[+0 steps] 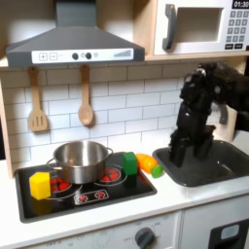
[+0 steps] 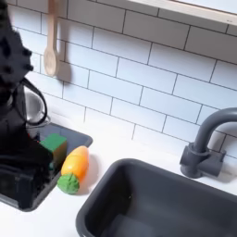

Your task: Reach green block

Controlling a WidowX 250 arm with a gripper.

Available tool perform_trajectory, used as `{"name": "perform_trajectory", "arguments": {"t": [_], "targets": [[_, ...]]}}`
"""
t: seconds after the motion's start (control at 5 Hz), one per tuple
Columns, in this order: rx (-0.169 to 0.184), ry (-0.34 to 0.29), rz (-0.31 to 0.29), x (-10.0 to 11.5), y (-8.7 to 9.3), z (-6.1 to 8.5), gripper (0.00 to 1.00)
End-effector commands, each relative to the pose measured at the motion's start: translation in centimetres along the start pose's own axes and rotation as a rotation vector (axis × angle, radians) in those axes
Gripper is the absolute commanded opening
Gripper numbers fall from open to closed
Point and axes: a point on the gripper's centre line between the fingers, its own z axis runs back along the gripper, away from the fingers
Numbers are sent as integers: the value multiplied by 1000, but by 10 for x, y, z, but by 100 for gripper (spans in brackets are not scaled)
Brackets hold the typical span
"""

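One black gripper (image 1: 181,153) is seen in the first exterior view, hanging low over the near corner of the dark sink (image 1: 219,167), just to the right of the stove; its fingers are spread wide apart. Nothing appears to be carried. The green block (image 1: 128,162), a small bright cube, is seen at the back right corner of the black stovetop (image 1: 97,195), close beside the steel pot (image 1: 80,159) and touching or nearly touching an orange carrot toy (image 1: 149,163) lying between block and gripper. Trouble is judged most likely from that carrot: if the block is approached sideways and low, the toy could be pushed into the block and the block shoved toward the pot or off the stove edge. A descent too near the pot could also clip its rim. A yellow cube (image 1: 39,185) at the front left of the stove is well apart and hardly at risk. In the second exterior view the arm is a large blurred dark mass at the second exterior view's left, partly covering the block (image 2: 54,148); the carrot's green tip (image 2: 68,183) and the grey tap (image 2: 205,146) are shown there more clearly, while the yellow cube and range hood (image 1: 73,44) are given by the first exterior view.
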Motion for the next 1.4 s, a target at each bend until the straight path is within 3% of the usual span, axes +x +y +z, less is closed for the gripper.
{"name": "perform_trajectory", "arguments": {"t": [0.0, 1.2], "targets": [[12, -23, 31, 30, 8, -4, 100], [28, -14, 71, 104, 22, -33, 100]]}}
